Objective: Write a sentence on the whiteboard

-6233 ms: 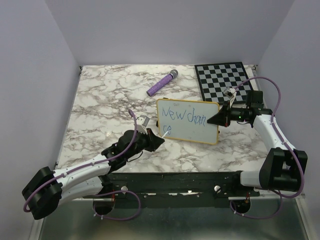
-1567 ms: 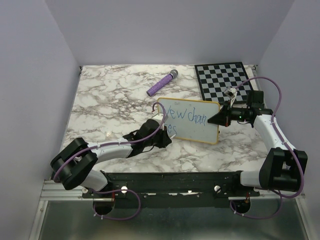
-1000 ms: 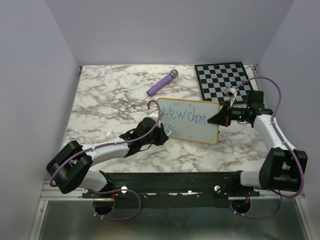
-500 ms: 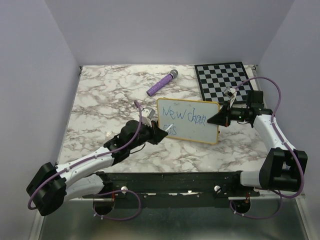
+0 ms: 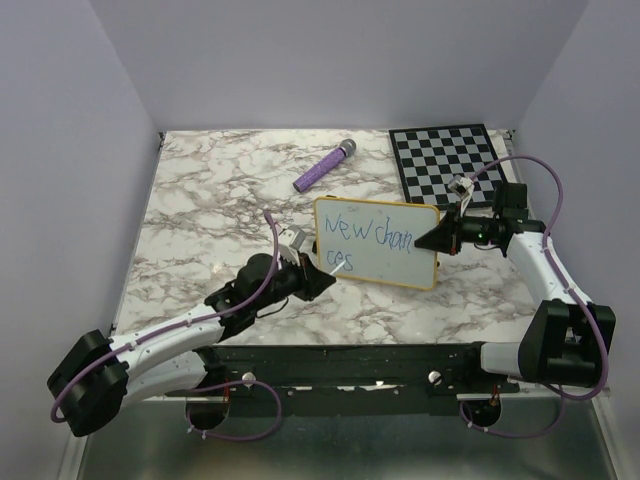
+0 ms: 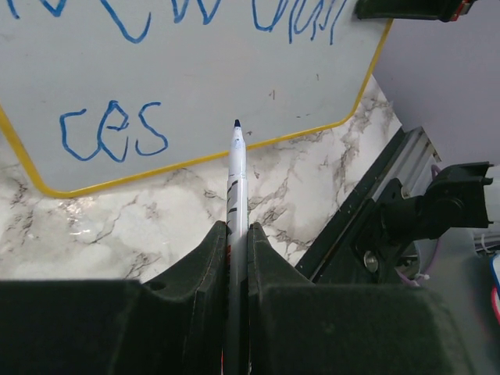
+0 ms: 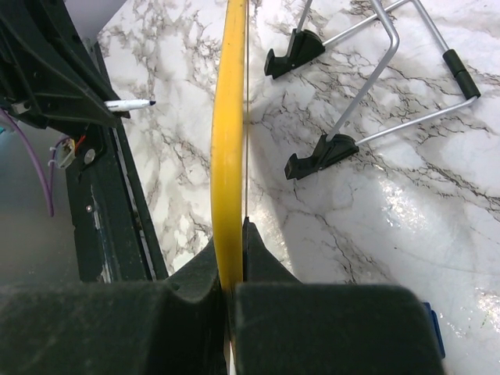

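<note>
The whiteboard (image 5: 390,255), yellow-framed, stands propped on a wire stand (image 7: 380,69) in the middle of the marble table. The sentence (image 5: 356,234) in blue reads "New chan", with "ces" (image 6: 114,131) on a second line. My left gripper (image 5: 320,281) is shut on a white marker (image 6: 237,176) just in front of the board's lower left. The marker's dark tip (image 7: 150,102) points at the board's bottom edge and hangs a little off its face. At the board's right edge, my right gripper (image 5: 433,241) is shut on the yellow frame (image 7: 230,117).
A purple cylinder with a grey end (image 5: 324,166) lies behind the whiteboard. A black-and-white checkered board (image 5: 445,160) sits at the back right. The black mounting rail (image 5: 350,358) runs along the near edge. Walls close in the table on three sides.
The "ces" line has been completed. My left gripper has drawn back from the board's lower left toward the near edge, marker still in it. The right gripper and board have not moved.
</note>
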